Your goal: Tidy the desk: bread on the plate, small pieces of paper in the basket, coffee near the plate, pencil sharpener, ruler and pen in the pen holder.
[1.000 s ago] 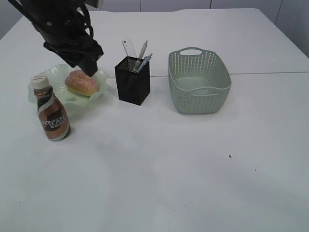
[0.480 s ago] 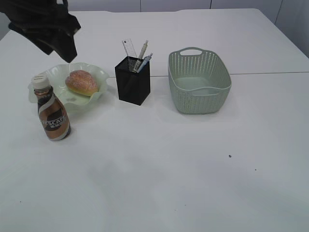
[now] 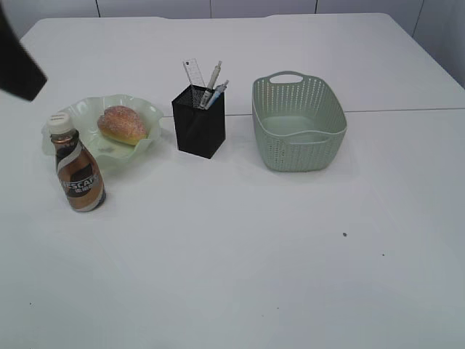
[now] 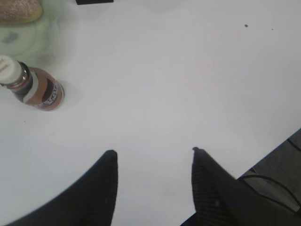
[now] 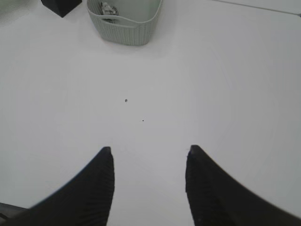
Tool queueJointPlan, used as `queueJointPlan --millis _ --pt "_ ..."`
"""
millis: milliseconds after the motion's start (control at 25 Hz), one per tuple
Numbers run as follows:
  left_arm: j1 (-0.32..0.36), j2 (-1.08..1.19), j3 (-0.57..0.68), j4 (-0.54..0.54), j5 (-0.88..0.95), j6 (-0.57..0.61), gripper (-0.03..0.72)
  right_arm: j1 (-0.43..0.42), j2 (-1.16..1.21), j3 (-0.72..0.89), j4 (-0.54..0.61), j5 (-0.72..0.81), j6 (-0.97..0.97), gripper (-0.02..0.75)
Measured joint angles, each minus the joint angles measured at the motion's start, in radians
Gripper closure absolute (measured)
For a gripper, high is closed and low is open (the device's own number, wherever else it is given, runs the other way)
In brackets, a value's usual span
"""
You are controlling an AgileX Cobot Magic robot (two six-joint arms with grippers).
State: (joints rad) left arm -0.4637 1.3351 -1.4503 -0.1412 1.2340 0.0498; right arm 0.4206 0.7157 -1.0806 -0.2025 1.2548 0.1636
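Observation:
The bread (image 3: 122, 123) lies on the pale green plate (image 3: 89, 115) at the desk's (image 3: 240, 262) left. The coffee (image 3: 78, 174) stands upright just in front of the plate. The black pen holder (image 3: 198, 123) holds the ruler (image 3: 192, 73) and two pens (image 3: 213, 75). Crumpled paper (image 5: 107, 8) lies inside the basket (image 3: 298, 127). The pencil sharpener is hidden. My left gripper (image 4: 154, 150) hangs open and empty over bare desk, right of the coffee (image 4: 35, 87). My right gripper (image 5: 149, 148) is open and empty, well in front of the basket (image 5: 124, 28).
In the exterior view only a dark piece of the left arm (image 3: 18, 62) shows at the left edge. Small dark specks (image 3: 344, 234) mark the white top. The desk's edge and cables (image 4: 277, 183) show at the lower right of the left wrist view.
The left arm has drawn back from above the plate, up and to the left, almost out of the exterior view. Everything on the desk stays in place.

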Motion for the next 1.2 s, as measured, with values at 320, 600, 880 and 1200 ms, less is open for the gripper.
queueJointPlan --millis 320,600,880,1200 --pt "-0.006 -0.536 0.457 -0.042 -0.239 0.116 0.381 0.0 -0.281 0.205 0.111 0.011 -0.084 0.372" --pt "-0.006 -1.019 0.736 -0.066 -0.314 0.164 0.398 0.0 -0.495 0.358 0.136 -0.017 -0.093 0.372" --pt "-0.006 -1.293 0.852 -0.041 -0.194 0.164 0.399 0.0 -0.625 0.415 0.141 -0.04 -0.12 0.372" --pt "-0.006 -1.322 0.905 0.002 -0.095 0.164 0.4 0.0 -0.694 0.488 0.171 -0.046 -0.169 0.372"
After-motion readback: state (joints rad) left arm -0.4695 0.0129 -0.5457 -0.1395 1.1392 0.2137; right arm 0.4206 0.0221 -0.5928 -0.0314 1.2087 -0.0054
